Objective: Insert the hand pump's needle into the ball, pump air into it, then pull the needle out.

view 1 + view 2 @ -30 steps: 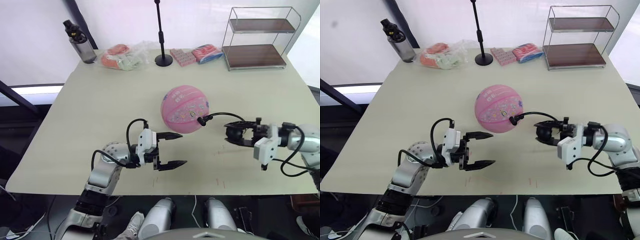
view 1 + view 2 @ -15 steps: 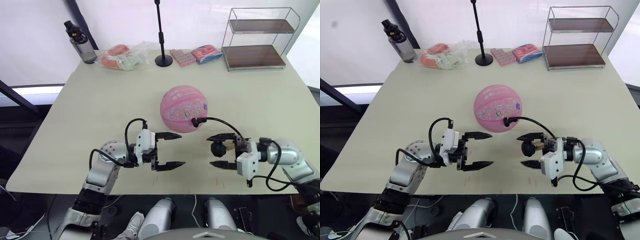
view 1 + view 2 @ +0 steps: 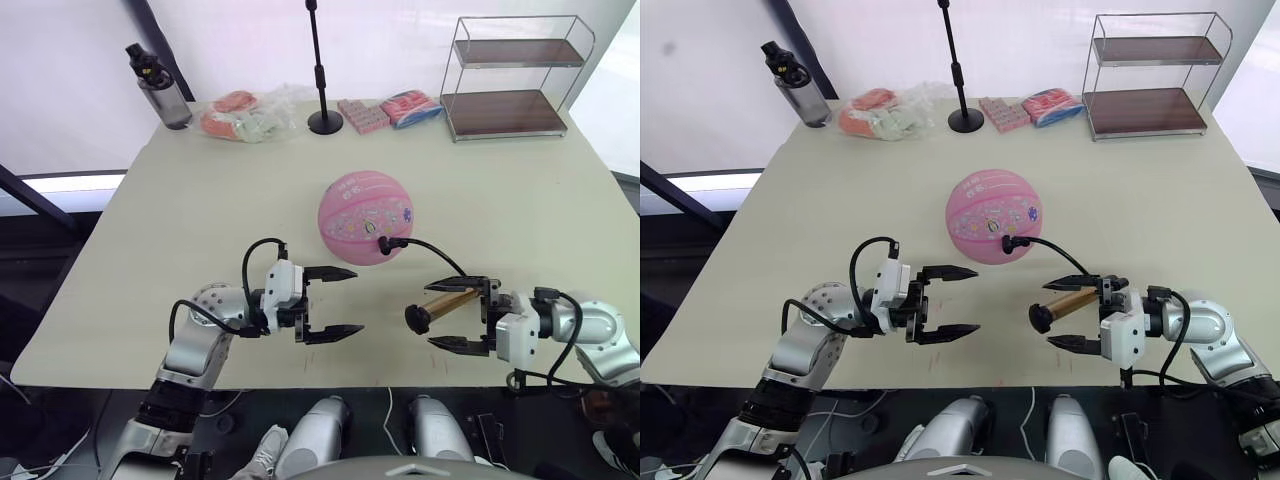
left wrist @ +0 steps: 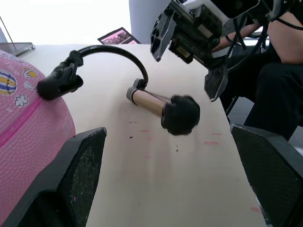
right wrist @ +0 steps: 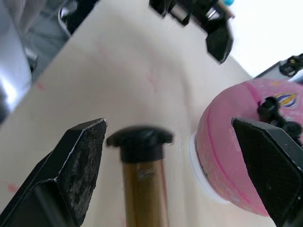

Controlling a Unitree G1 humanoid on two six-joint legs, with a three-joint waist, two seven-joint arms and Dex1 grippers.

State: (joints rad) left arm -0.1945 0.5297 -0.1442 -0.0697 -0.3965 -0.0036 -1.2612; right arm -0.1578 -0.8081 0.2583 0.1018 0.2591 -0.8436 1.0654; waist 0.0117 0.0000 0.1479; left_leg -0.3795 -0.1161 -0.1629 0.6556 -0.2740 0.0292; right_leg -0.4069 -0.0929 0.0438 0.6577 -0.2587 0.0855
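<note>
Pink rubber ball with small cartoon prints resting near the middle of the pale bench; black needle fitting seated against the ball's near face, thin black hose arching from it toward the near edge; short bronze-gold hand pump with black end caps lying on the bench on the ball's near right side, its black handle end pointing toward the left gripper; right gripper in the air above the pump, jaws spread wide, not pinching it; left gripper just near-left of the ball, jaws likewise spread and holding nothing, fingers aimed toward the pump; beyond the ball along the far edge, a dark water bottle at far left, clear bags of orange and pale items, a black stand pole on a round base, pink packets and a two-tier wire shelf with wooden boards.
</note>
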